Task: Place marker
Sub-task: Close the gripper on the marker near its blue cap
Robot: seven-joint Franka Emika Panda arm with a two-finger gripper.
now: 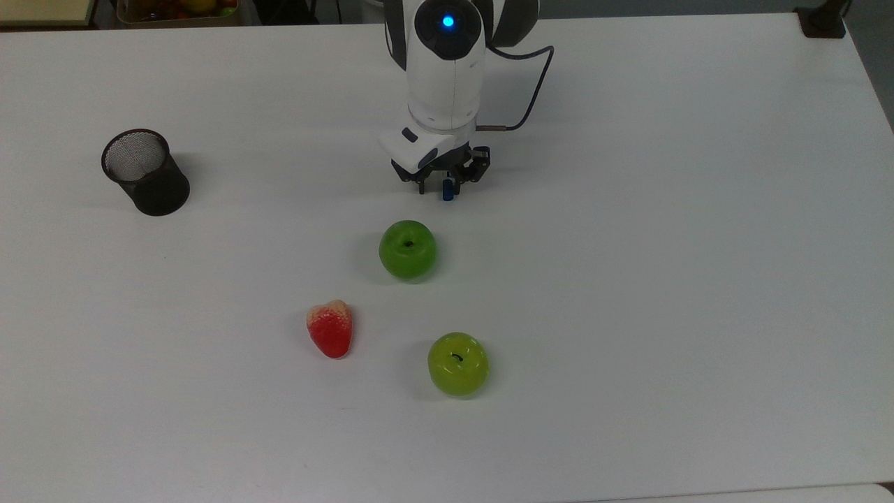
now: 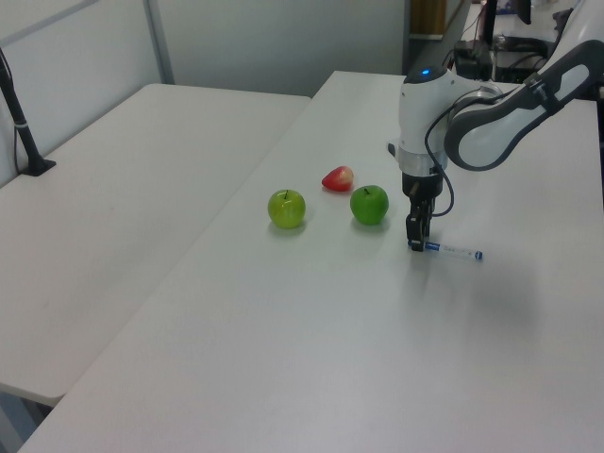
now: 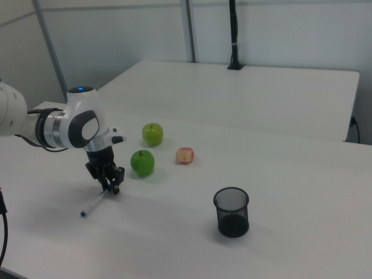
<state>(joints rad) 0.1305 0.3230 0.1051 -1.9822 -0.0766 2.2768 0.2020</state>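
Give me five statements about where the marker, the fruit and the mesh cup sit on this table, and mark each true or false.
1. The marker lies flat on the table. True.
2. The tool is down at the marker's blue-capped end. True.
3. The black mesh cup holds the marker. False: the cup stands apart, far toward the top view's left.
4. Two green apples, the darker and the lighter, lie on the table. True.
5. The strawberry touches the darker apple. False: bare table separates them.
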